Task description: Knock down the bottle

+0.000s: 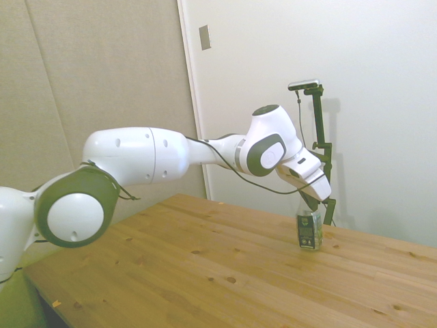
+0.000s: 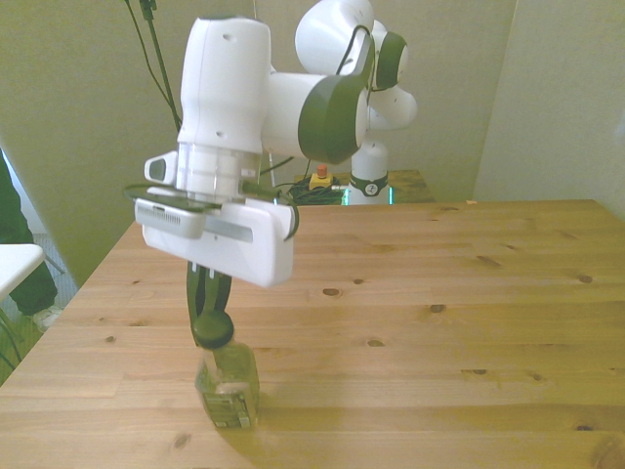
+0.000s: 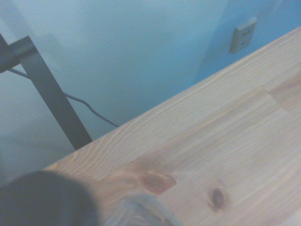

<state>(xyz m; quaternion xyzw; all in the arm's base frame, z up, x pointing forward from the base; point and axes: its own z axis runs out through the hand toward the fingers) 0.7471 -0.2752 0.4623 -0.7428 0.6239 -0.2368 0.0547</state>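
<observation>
A small clear bottle [image 2: 229, 387] with a dark green-and-white label stands upright on the wooden table [image 2: 439, 293], near its front edge on the front view's left. Its dark cap [image 2: 213, 330] sits right under my gripper [image 2: 209, 308], whose dark fingers point down, close together, and seem to touch the cap. In the side view the bottle [image 1: 309, 231] stands near the table's far edge, directly below the gripper [image 1: 315, 203]. In the wrist view the cap [image 3: 42, 200] is a dark blur beside the bottle's clear shoulder [image 3: 141, 214].
A dark object [image 2: 18, 234] stands at the front view's left edge, beside a white surface [image 2: 15, 262]. A red button [image 2: 319, 178] sits behind the table by the robot's base. The wall with an outlet [image 3: 244, 34] lies just beyond the table edge.
</observation>
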